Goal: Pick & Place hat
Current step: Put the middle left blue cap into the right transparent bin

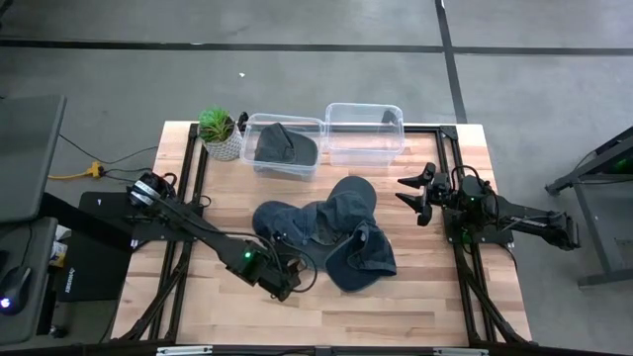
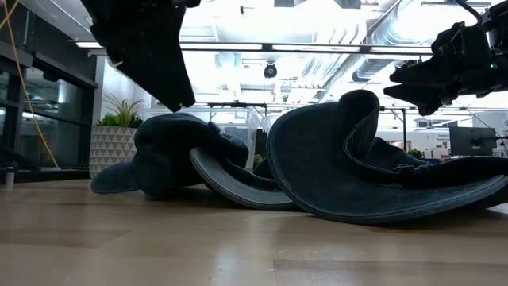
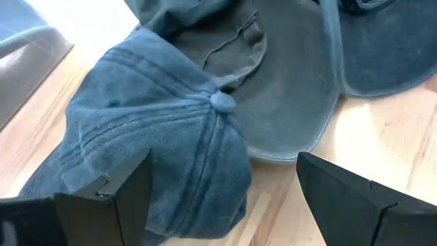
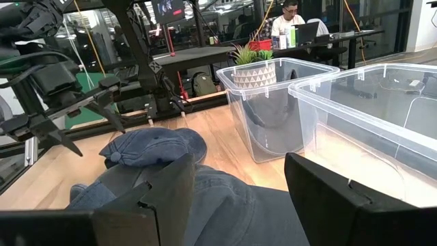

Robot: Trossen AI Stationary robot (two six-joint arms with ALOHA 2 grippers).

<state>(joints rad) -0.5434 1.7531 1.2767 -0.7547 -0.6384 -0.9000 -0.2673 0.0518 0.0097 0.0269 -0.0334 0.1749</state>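
Note:
Several dark blue caps lie in a pile (image 1: 326, 232) on the middle of the wooden table, overlapping one another. The left one (image 1: 280, 220) rests crown up, its top button (image 3: 222, 102) showing. My left gripper (image 1: 292, 275) is open at the pile's near side. This cap's crown (image 3: 171, 137) lies below its fingertips (image 3: 224, 164). Whether a finger touches the cap I cannot tell. My right gripper (image 1: 420, 198) hangs open above the table at the pile's right side, over bare wood. One more dark hat (image 1: 282, 148) lies inside the left clear bin.
Two clear plastic bins stand at the far edge, the left bin (image 1: 259, 127) and the right bin (image 1: 364, 111). A potted plant (image 1: 220, 133) stands left of them. Bare wood (image 1: 415, 307) lies near of the pile. A person sits at a desk (image 4: 290, 14) beyond the table.

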